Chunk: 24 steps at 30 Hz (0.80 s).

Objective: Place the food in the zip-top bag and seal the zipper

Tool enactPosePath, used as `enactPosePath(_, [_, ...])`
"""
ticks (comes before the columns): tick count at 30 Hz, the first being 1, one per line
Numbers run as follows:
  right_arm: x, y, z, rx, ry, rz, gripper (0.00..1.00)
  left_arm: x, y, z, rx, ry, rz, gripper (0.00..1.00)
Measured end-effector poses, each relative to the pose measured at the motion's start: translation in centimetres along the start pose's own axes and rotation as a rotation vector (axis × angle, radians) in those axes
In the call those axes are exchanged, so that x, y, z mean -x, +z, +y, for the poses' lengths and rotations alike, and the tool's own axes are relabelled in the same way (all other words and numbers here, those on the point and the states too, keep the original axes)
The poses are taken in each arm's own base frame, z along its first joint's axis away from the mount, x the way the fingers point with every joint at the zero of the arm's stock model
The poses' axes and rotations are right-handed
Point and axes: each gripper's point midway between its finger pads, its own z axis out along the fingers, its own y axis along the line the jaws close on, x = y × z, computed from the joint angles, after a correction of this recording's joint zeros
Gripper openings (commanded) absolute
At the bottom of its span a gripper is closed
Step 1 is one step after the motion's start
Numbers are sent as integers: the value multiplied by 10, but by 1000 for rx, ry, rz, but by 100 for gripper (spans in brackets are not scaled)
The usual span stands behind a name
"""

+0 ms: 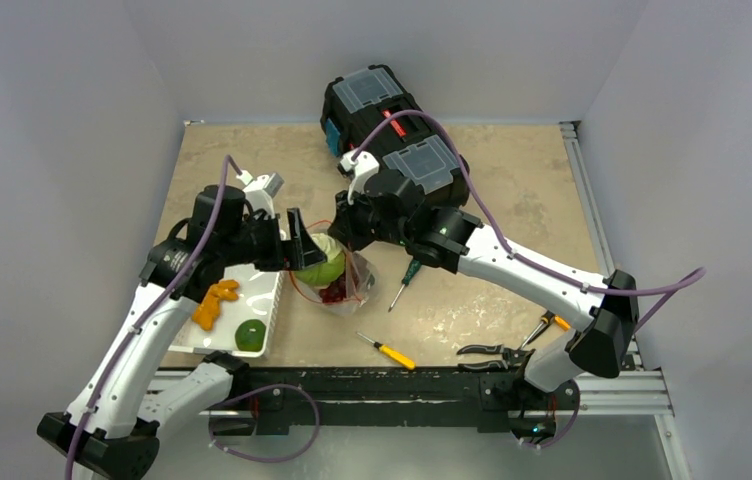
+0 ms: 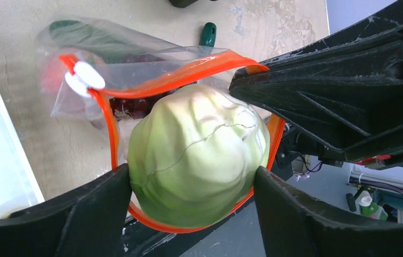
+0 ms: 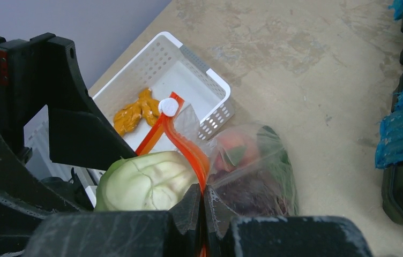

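Observation:
My left gripper [image 1: 304, 245] [image 2: 191, 182] is opening around the pale green cabbage [image 1: 320, 262] [image 2: 199, 155] [image 3: 143, 182], which sits inside the open ring of the orange-red zipper [image 2: 188, 75] [image 3: 186, 142]. My right gripper [image 1: 347, 232] [image 3: 203, 201] is shut on the zipper strip of the clear zip-top bag [image 1: 350, 285] [image 3: 258, 171] and holds its mouth up. The white tab [image 2: 84, 75] [image 3: 168, 107] sits at the far end of the strip. Purple grapes [image 3: 258, 193], a pink peach [image 3: 231, 150] and a dark cucumber [image 3: 274, 144] lie in the bag.
The white slotted basket [image 1: 252, 290] [image 3: 210, 80] at the left holds an orange ginger root and a green round fruit [image 1: 249, 335]. A black toolbox [image 1: 392, 130] stands behind. Two screwdrivers [image 1: 402, 285] [image 1: 387, 350] and pliers [image 1: 497, 350] lie at the front right.

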Motion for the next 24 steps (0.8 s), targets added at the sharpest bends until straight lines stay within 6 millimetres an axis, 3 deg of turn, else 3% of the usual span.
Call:
enactPosePath(4, [0, 0, 0, 0, 0, 0, 0, 6, -4, 0, 24, -19, -15, 99])
enactPosePath(14, [-3, 0, 2, 5, -2, 9, 0, 13, -16, -2, 40, -18, -72, 96])
enactPosePath(18, [-4, 0, 2, 5, -2, 11, 0, 14, -27, 2, 68, -11, -116, 89])
enactPosePath(21, [-3, 0, 2, 6, -2, 10, 0, 9, -39, 7, 89, -4, -165, 74])
enactPosePath(24, [-3, 0, 2, 7, -2, 11, 0, -9, -39, 17, 95, -18, -168, 60])
